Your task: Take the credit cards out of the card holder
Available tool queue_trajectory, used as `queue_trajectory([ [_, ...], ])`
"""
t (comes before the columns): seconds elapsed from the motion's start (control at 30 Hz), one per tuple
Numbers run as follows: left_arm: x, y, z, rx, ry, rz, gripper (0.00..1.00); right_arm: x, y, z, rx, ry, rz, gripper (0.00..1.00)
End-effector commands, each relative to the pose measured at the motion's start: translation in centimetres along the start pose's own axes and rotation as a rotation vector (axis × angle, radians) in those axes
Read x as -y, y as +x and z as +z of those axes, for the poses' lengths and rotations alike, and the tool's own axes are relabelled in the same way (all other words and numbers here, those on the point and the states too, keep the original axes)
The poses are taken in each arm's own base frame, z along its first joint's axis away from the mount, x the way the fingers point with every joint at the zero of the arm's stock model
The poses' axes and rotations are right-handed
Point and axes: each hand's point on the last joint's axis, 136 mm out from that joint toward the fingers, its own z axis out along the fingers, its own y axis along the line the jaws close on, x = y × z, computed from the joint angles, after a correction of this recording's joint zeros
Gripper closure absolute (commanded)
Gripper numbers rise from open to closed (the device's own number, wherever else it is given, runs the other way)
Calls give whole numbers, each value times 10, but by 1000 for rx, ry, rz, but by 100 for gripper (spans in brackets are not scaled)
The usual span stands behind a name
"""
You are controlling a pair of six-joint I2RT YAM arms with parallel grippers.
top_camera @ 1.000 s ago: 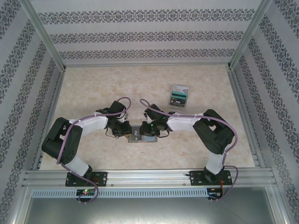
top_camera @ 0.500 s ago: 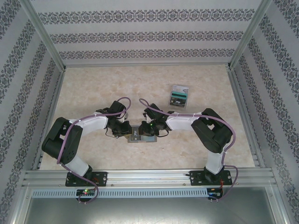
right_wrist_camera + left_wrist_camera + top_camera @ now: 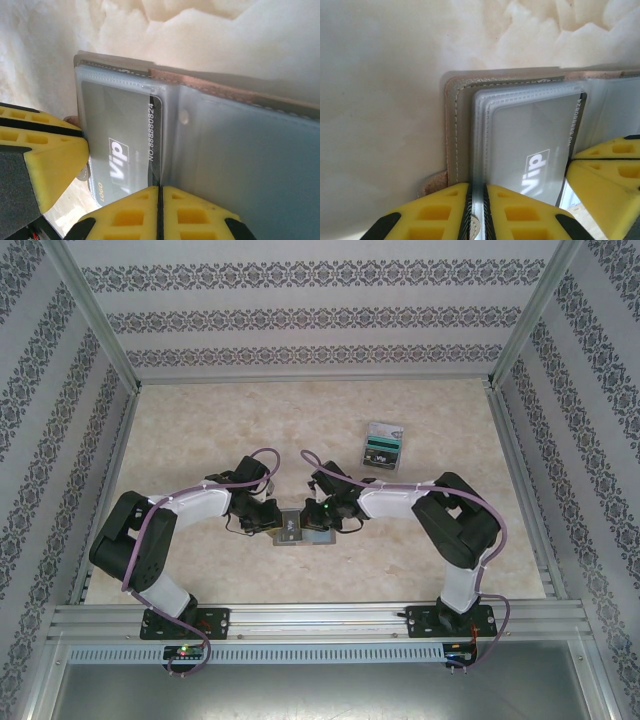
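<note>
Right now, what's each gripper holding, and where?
Left gripper pinches the card holder at its sleeve's edge. Right gripper is shut at a corner of the VIP card; whether it grips it cannot be told.

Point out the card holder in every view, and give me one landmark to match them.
Top external: the card holder lies low in the centre of the picture.
Left wrist: it runs from the centre to the right edge, with its stitched brown cover on the left.
Right wrist: it spans the frame, with its pale inner half on the right.
Shared landmark: the grey Vip card in its clear sleeve, seen in both wrist views.
</note>
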Motion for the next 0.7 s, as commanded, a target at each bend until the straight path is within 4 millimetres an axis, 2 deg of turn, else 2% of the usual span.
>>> queue_trajectory([
  [0.0, -5, 3, 4, -11, -9, -5, 85, 1, -6, -18, 44, -14, -14, 100],
  [0.13, -5, 2, 4, -11, -10, -5, 86, 7, -8, -25, 59, -12, -6, 100],
  [0.37, -4, 2, 4, -14, -6, -4, 86, 2, -7, -21, 47, -34, -9, 100],
  [0.47, -5, 3, 4, -15, -6, -5, 86, -5, -7, -19, 36, -46, -20, 81],
  [0.67, -4, 3, 4, -14, -5, -5, 86, -14, -6, -11, 30, -58, -43, 78],
])
